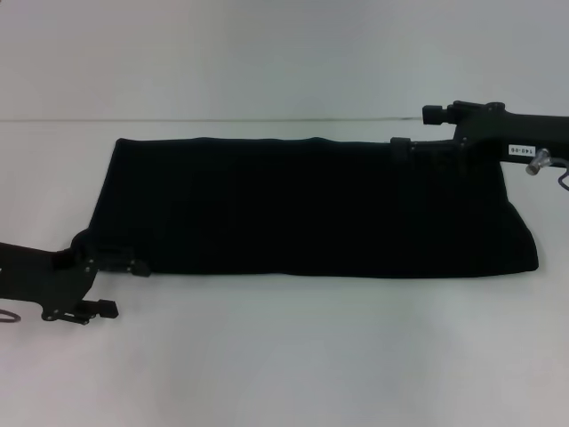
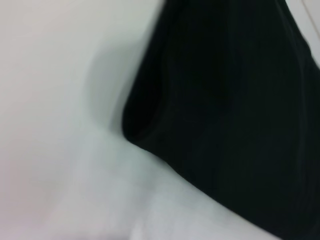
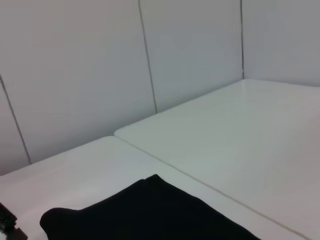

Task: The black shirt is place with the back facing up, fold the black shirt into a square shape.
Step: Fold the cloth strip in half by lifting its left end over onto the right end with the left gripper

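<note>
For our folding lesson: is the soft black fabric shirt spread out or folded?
Partly folded: the soft black fabric shirt lies as a long band, no sleeves showing, not yet square.

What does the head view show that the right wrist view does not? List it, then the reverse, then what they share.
Only the head view shows the black shirt whole, folded into a long band across the white table, with the left gripper at its near left corner and the right gripper at its far right edge. Only the right wrist view shows the panelled wall. Both show the shirt, the table under it and a second table surface across a seam.
</note>
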You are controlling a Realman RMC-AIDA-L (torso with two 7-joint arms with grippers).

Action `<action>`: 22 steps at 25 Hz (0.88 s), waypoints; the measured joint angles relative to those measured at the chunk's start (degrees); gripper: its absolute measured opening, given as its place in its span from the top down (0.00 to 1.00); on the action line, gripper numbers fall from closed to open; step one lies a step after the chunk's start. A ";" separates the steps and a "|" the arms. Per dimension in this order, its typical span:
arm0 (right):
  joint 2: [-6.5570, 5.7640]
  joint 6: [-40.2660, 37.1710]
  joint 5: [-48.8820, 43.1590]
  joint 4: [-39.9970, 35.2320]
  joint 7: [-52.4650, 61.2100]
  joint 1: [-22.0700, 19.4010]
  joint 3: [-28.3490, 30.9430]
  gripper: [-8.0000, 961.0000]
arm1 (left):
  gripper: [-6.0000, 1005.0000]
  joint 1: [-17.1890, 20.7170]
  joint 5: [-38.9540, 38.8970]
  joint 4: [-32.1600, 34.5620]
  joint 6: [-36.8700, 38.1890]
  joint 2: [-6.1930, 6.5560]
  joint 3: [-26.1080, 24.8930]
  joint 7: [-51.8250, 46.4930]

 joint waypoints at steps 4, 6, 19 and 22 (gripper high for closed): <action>0.06 -0.16 0.87 -0.01 -0.69 0.02 -0.03 0.05 | 0.21 0.39 -0.30 -1.32 -0.11 0.50 -5.01 -1.94; 0.07 -0.20 1.00 -0.15 -0.89 0.02 -0.02 0.05 | 0.21 0.49 -0.32 -1.43 -0.29 0.70 -6.78 -2.48; 0.07 -0.20 2.55 -0.54 -0.62 0.37 0.06 0.05 | 0.21 1.13 -0.38 -2.67 -4.85 0.86 -9.97 -5.25; 0.04 -0.18 3.55 -0.55 -0.77 0.37 0.06 0.05 | 0.21 1.02 -0.48 -3.71 -6.34 0.74 -10.15 -5.36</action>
